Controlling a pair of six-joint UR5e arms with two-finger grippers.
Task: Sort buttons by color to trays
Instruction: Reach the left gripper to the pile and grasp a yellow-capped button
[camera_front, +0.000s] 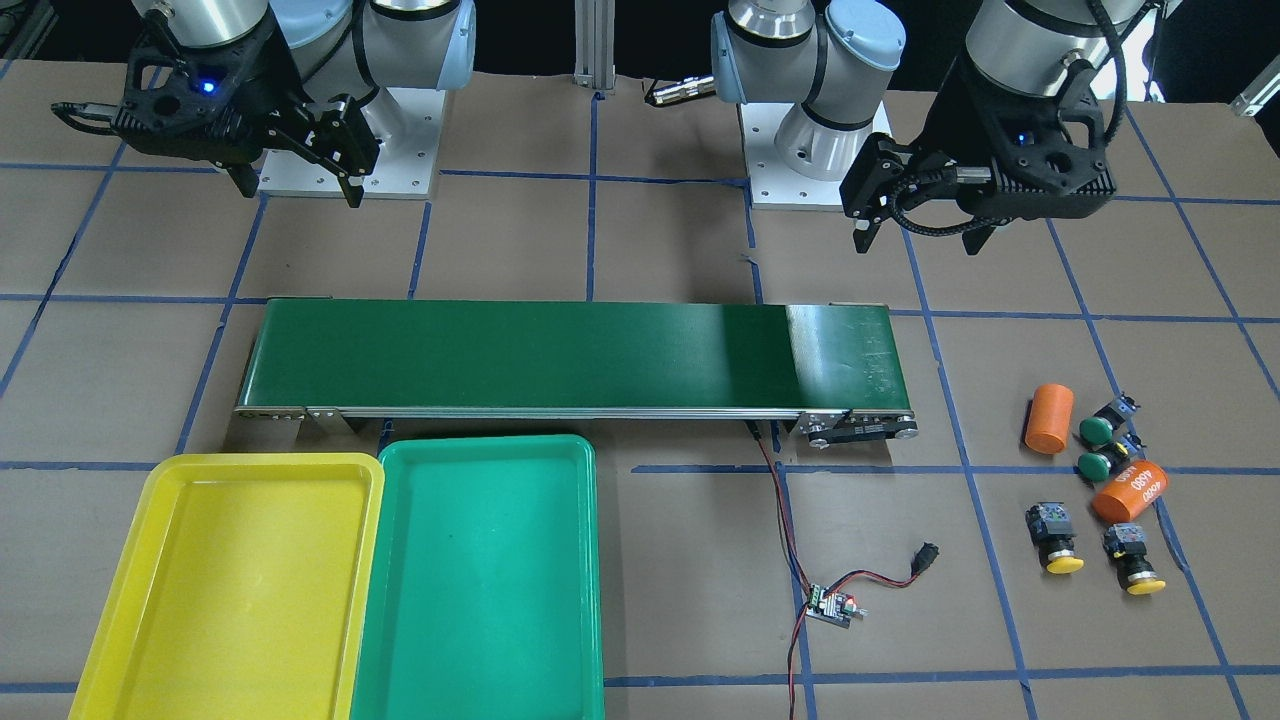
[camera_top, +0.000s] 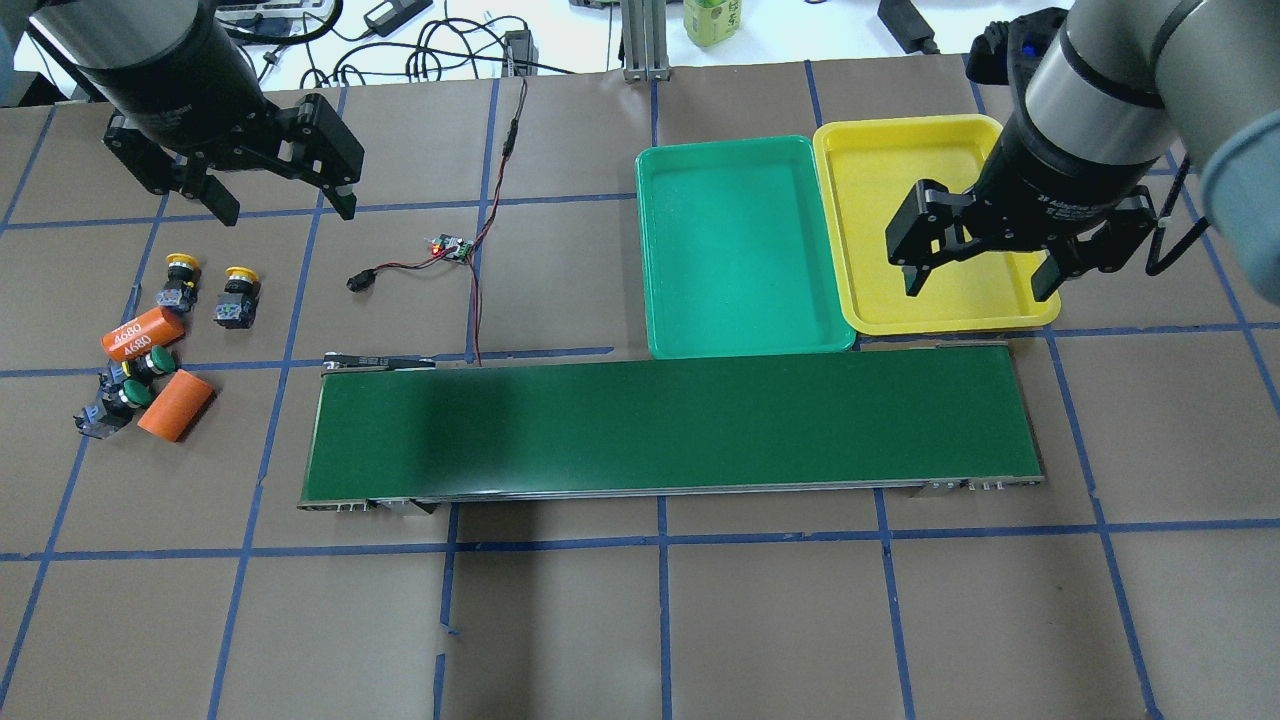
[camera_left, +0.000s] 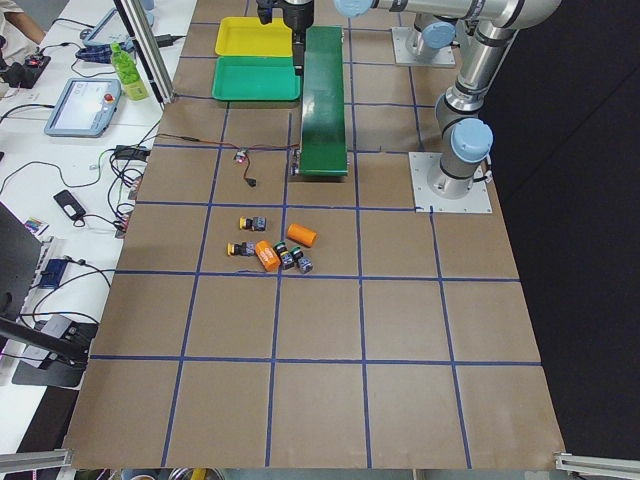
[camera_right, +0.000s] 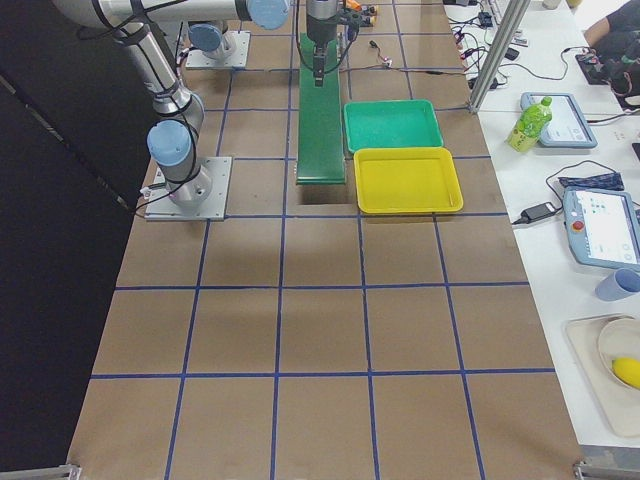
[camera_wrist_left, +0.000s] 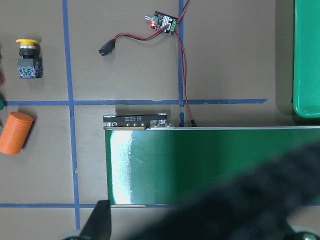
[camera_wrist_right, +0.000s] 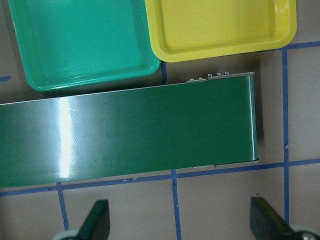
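Grn tray (camera_wrist_right: 85, 40), ylw tray (camera_wrist_right: 220, 22) beside, conveyor (camera_wrist_right: 130, 135) below, tool (camera_wrist_right: 181, 220) jaws apart

- The yellow tray (camera_front: 240, 600) and green tray (camera_front: 480, 600) are cut by the front-facing view's lower edge.
- The conveyor belt (camera_wrist_left: 165, 165) is partly hidden in the left wrist view by a dark blur (camera_wrist_left: 240, 205), possibly cabling.

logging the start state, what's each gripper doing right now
Left gripper: open, holding nothing.
Right gripper: open, holding nothing.
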